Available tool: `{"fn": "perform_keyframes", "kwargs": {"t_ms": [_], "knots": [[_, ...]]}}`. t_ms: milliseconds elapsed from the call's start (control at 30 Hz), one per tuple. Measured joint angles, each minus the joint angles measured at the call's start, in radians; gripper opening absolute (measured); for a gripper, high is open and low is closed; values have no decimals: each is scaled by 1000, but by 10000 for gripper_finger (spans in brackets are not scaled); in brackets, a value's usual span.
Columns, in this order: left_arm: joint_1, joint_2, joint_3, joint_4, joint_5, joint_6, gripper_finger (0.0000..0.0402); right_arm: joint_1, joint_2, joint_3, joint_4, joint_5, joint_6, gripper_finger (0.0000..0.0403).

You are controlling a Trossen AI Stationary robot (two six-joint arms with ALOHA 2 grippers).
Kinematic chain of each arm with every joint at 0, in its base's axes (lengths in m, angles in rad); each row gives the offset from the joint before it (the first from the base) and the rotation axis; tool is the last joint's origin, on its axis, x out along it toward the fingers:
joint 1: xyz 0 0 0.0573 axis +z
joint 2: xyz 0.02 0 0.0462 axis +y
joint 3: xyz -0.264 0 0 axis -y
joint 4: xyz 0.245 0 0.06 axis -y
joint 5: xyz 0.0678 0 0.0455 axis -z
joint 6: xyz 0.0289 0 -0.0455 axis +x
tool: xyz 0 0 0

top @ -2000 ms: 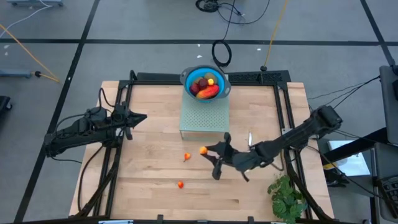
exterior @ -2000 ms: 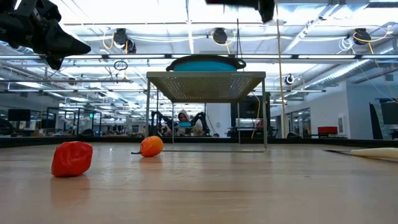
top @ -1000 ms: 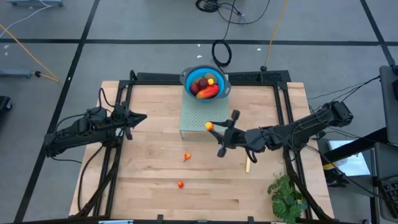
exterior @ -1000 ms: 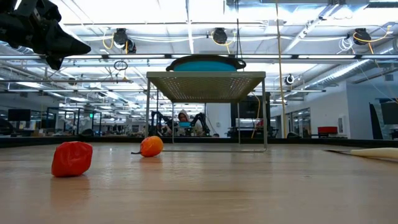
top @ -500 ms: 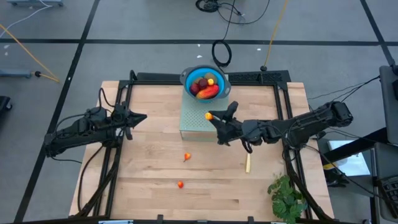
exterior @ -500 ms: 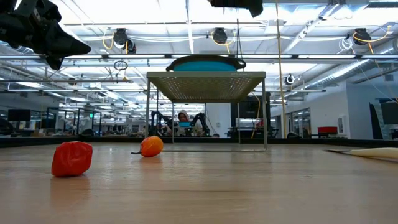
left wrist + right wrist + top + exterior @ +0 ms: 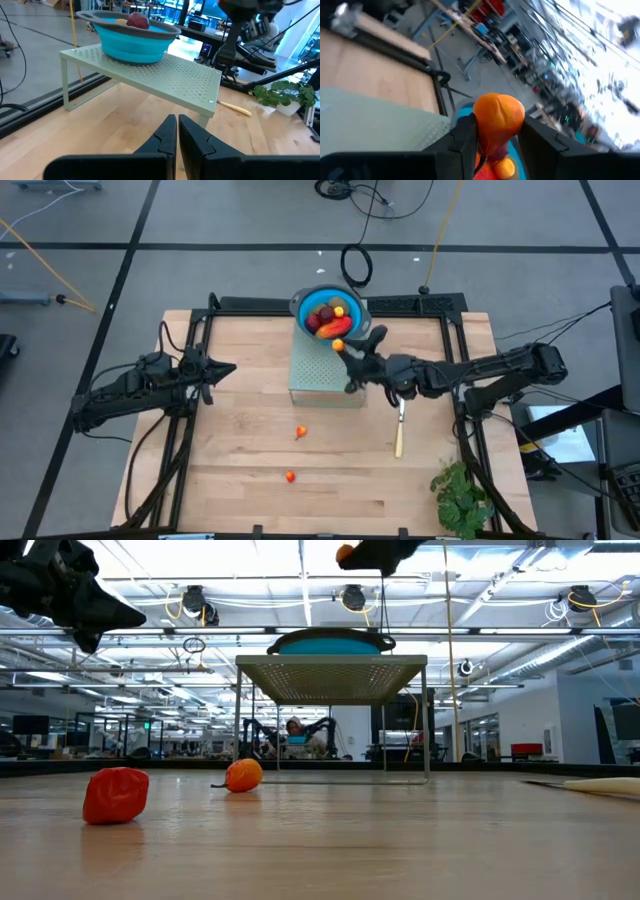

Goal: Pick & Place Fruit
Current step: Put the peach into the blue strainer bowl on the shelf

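Observation:
My right gripper (image 7: 343, 349) hangs over the pale green perforated stand (image 7: 322, 370), just short of the blue bowl (image 7: 302, 304), and is shut on a tiny orange fruit (image 7: 338, 345). The low view shows that fruit (image 7: 344, 554) high above the stand (image 7: 331, 665). The bowl stands on the stand's top and holds the mango (image 7: 335, 328), a dark-red ball (image 7: 313, 321) and other pieces. Two tiny orange-red fruits (image 7: 300, 432) (image 7: 289, 476) lie on the table. My left gripper (image 7: 226, 368) waits shut, raised, by the table's left side. My right gripper pinches the tiny orange fruit (image 7: 498, 117) between its two fingers (image 7: 465, 140), one on each side of it. The fingers come about level from the table's right side. The fruit is lifted clear, high above the stand, and sticks out past the fingertips.
A pale-handled knife (image 7: 399, 435) lies on the table under my right arm, and a green leafy bunch (image 7: 460, 495) sits at the near right corner. Black frame rails run along the table's left, right and far sides. Bare wood stretches across the near half.
My right gripper, shut on the tiny orange fruit all along, has carried it from the middle of the table toward the far edge and upward, over the stand and close to the bowl. The two fruits on the table and my left arm have stayed put.

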Motion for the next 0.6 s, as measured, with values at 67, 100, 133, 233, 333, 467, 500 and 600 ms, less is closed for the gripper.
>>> {"fn": "perform_keyframes", "kwargs": {"t_ms": [67,100,133,233,333,467,500,600], "knots": [[0,0,0,0,0,-15,17,-30,-4,0,18,-4,47,121],[0,0,0,0,1,-26,17,-45,-10,0,18,-7,59,121],[0,0,0,0,0,-33,17,-63,-14,0,20,-16,71,121],[0,0,0,0,0,-63,17,-126,-29,1,14,-108,133,121],[0,0,0,0,-7,-81,17,-195,-38,1,21,-201,211,121],[0,0,0,0,-37,-82,17,-284,-47,1,15,-292,319,121],[0,0,0,0,-46,-83,17,-308,-48,1,17,-323,351,121],[0,0,0,0,-69,-85,17,-372,-47,1,16,-390,467,121]]}}
